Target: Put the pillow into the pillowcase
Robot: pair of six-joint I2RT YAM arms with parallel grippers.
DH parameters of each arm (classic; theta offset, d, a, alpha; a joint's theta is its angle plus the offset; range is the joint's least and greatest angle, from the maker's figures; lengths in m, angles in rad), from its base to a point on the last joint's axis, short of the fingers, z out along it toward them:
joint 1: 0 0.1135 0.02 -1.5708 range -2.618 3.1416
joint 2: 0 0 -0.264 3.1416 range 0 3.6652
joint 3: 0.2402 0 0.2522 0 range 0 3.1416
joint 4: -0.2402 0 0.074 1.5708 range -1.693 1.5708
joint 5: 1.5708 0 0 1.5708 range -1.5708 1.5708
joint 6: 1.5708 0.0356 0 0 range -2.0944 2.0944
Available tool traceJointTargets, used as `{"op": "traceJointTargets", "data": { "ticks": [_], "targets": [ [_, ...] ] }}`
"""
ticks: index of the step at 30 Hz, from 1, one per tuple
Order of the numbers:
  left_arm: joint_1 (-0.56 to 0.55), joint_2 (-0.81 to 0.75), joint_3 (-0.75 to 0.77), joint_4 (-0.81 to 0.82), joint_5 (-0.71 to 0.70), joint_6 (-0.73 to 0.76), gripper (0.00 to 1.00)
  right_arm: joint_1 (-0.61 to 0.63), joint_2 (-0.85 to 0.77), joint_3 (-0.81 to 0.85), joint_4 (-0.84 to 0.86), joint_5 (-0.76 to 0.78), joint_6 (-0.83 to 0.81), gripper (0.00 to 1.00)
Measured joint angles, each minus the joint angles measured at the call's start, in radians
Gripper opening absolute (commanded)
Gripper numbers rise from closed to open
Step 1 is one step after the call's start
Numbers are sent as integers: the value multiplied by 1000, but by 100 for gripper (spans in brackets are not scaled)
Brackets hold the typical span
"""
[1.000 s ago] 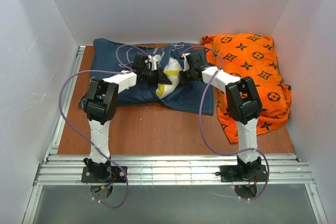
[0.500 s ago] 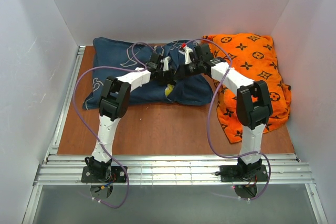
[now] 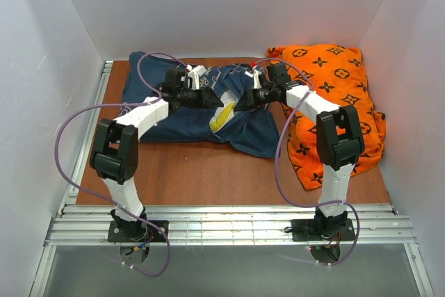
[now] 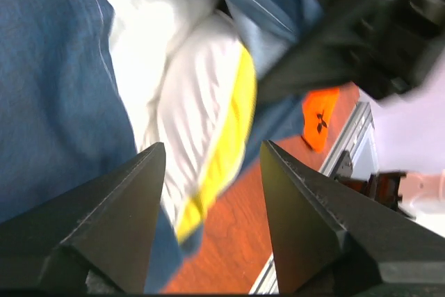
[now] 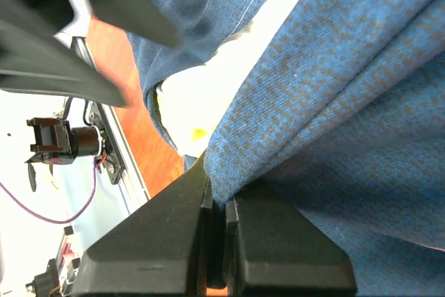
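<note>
The navy pillowcase (image 3: pixel 160 95) lies across the back of the table, its open end bunched near the middle. The white pillow with its yellow band (image 3: pixel 221 117) pokes out of that opening; most of it is hidden inside. My left gripper (image 3: pixel 213 99) is open and empty just above the exposed pillow end (image 4: pixel 201 95), with pillowcase cloth (image 4: pixel 49 88) to its left. My right gripper (image 3: pixel 245 100) is shut on a fold of the pillowcase's edge (image 5: pixel 292 95) and holds it lifted; the pillow (image 5: pixel 201 102) shows beneath it.
An orange cloth with a dark monogram pattern (image 3: pixel 334 95) lies at the back right, under the right arm's forearm. White walls close in the table on three sides. Bare wooden tabletop (image 3: pixel 208 172) runs along the front, ending at a metal rail (image 3: pixel 229 222).
The left arm has swung back to the left and its gripper has drawn off the pillow. The pillowcase has shifted, and more of the pillow's yellow-banded end shows than half a second ago.
</note>
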Motion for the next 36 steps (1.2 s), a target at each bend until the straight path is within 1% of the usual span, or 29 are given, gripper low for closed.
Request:
{"op": "traceJointTargets", "data": {
  "ticks": [1,6,10,12,16,18,19,21,23,25,26,28,30,33,34,35,36],
  "targets": [
    [9,-26,-13,-5,11,11,52,-2,0,0,-6,0,-3,1],
    [11,-110,-111,-28,55,80,29,-5,-2,-11,-13,-7,-15,1],
    [-4,-95,-135,-36,59,111,26,-5,-8,-28,-18,-22,-21,1],
    [-18,-56,-111,-31,60,115,24,-5,-11,-37,-22,-32,-23,1],
    [-61,67,-35,18,71,77,12,-6,-12,-47,-31,-63,-23,1],
    [-87,143,4,38,79,51,11,-9,-12,-48,-33,-84,-18,1],
    [-100,182,19,48,86,34,8,-11,-12,-48,-33,-95,-15,1],
    [-120,250,35,69,98,-6,8,-13,-12,-48,-32,-111,-2,1],
    [-134,296,39,85,117,-37,20,-9,-12,-48,-29,-125,18,1],
    [-135,303,39,95,136,-59,30,-3,-12,-48,-19,-135,45,1],
    [-132,294,34,102,143,-66,38,-1,-12,-48,-13,-135,56,1],
    [-123,248,-10,126,145,-75,41,0,-12,-48,-1,-129,74,1],
    [-100,172,-71,124,144,-74,42,2,-12,-55,3,-108,79,1],
    [-34,31,-119,43,116,-23,43,5,-11,-78,0,12,66,1],
    [-14,-19,-122,11,92,4,48,8,-8,-82,-5,77,61,1],
    [7,-70,-123,-19,62,31,48,10,-2,-82,-5,105,59,1],
    [21,-126,-123,-48,23,64,52,15,8,-82,-5,143,56,1]
  ]
}}
